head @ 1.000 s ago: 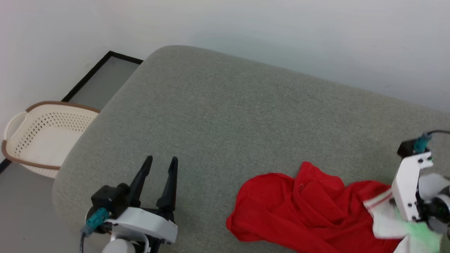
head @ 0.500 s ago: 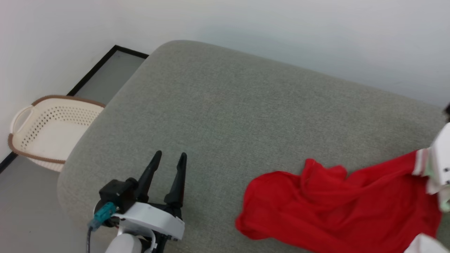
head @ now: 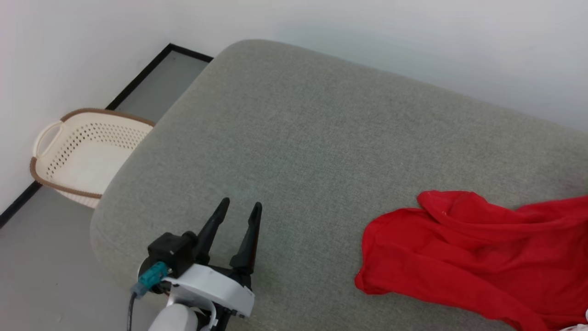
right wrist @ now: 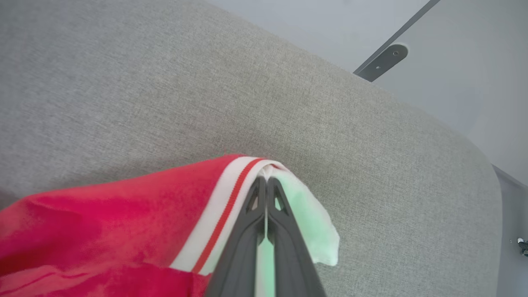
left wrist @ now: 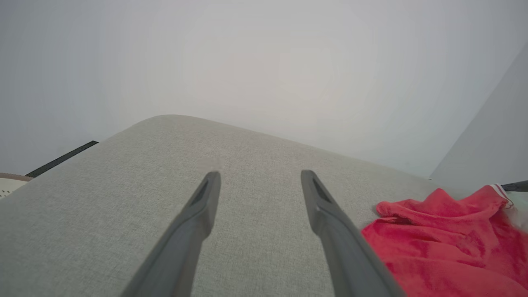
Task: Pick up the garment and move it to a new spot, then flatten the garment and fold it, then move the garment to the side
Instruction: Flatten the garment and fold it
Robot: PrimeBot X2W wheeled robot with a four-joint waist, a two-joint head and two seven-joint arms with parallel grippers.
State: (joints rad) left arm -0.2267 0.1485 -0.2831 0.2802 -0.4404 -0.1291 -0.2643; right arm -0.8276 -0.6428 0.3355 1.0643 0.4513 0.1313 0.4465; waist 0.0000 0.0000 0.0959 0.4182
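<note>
The garment (head: 473, 257), a crumpled bright red jersey, lies on the right part of the grey cushion (head: 321, 147) and runs off the head view's right edge. In the right wrist view my right gripper (right wrist: 264, 181) is shut on the garment (right wrist: 103, 214) at its white, red-striped trim, the fabric lifted a little above the cushion. My left gripper (head: 241, 207) stands open at the lower left, well to the left of the red cloth, nothing between its fingers. The left wrist view shows the garment (left wrist: 445, 239) to the right of the open left gripper (left wrist: 260, 175).
A cream perforated laundry basket (head: 82, 151) with a brown rim stands on the floor left of the cushion, by the wall. A black baseboard (head: 138, 76) runs along the wall. The cushion's broad middle and far part (right wrist: 206, 82) is bare fabric.
The head camera has swung, shifting everything in the picture. The right gripper has pulled the garment's trimmed edge to the right and left the head view; the red cloth is stretched out rightward.
</note>
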